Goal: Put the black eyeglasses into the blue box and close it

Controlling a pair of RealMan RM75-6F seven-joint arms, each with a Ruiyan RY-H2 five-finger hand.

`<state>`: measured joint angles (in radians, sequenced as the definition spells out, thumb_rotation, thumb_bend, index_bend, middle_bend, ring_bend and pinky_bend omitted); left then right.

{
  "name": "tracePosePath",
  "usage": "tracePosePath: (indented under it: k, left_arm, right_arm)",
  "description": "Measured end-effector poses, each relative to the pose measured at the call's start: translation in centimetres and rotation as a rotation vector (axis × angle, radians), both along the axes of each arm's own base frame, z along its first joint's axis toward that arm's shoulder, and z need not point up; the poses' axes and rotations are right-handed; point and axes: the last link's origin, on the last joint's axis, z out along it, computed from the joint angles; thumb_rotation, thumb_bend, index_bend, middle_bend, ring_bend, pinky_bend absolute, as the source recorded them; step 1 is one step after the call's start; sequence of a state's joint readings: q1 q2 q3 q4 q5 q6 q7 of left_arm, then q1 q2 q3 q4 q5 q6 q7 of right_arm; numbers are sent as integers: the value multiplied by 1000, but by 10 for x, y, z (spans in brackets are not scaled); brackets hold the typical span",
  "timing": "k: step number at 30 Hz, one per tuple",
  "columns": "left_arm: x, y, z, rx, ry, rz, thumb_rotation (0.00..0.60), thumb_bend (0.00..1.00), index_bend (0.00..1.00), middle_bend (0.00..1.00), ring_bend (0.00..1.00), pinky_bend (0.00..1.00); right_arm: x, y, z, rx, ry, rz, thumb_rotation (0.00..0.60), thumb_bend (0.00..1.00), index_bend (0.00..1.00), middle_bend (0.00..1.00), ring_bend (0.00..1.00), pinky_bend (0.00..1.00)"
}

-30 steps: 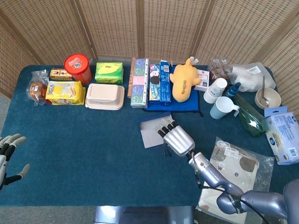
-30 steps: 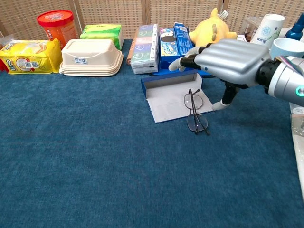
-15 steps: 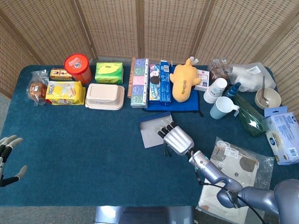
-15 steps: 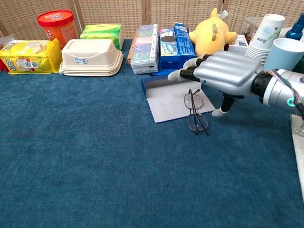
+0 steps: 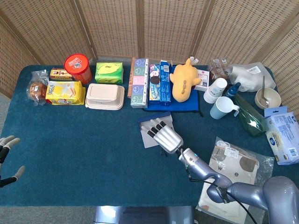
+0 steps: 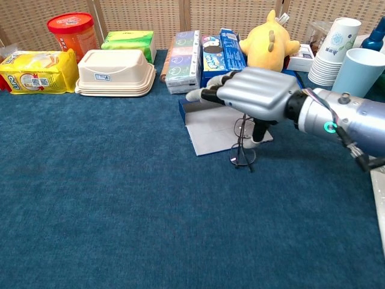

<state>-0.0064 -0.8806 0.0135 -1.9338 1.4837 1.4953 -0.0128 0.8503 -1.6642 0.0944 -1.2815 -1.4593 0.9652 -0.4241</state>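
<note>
Overhead, in the head view, the right hand (image 5: 164,136) lies palm down over the flat open blue box (image 5: 148,127), its metallic back and dark-jointed fingers covering most of the pale lining, so the black eyeglasses cannot be made out from here. Only the fingertips of the left hand (image 5: 6,150) show at the left edge, spread apart and holding nothing; the rest is cut off. The surface (image 5: 84,149) is a deep blue, felt-like cloth, and along its far side stand a red round tin (image 5: 77,66), a cream lidded container (image 5: 105,96) with rounded corners, and a soft yellow plush toy (image 5: 183,79). To the right lies a crinkled clear plastic bag (image 5: 236,168), partly hidden under the right arm. From the chest view the left hand is out of frame. The right hand (image 6: 252,96) reaches from the right over the blue box (image 6: 207,129), whose low dark wall and grey-white flat inside are plain to see. The black eyeglasses (image 6: 242,144) sit at the box's near right corner, thin wire rims tilted up with one lens raised by the thumb and the other low near the box's near edge; the thumb comes down right at the frame, fingers extended forward above, but whether it actually pinches or merely touches the glasses I cannot tell. A stack of paper cups (image 6: 332,51) and a pale blue mug (image 6: 359,72) stand at the far right.
</note>
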Motion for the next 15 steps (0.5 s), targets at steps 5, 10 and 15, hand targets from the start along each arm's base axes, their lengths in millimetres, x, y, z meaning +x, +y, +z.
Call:
tracePosePath:
  k: [5, 10, 15]
  left_arm:
    - [-4, -2, 1, 4, -3, 6, 587, 282, 131, 110, 83, 0]
    - [-7, -3, 3, 6, -5, 9, 585, 282, 130, 111, 83, 0]
    - [-9, -5, 5, 12, -5, 12, 590, 282, 130, 110, 83, 0]
  right_arm:
    - [9, -8, -5, -4, -12, -25, 600, 0, 49, 179, 105, 179]
    - [14, -14, -9, -10, -18, -50, 600, 0, 41, 177, 103, 178]
    - [18, -21, -11, -22, -22, -72, 600, 0, 34, 176, 101, 176]
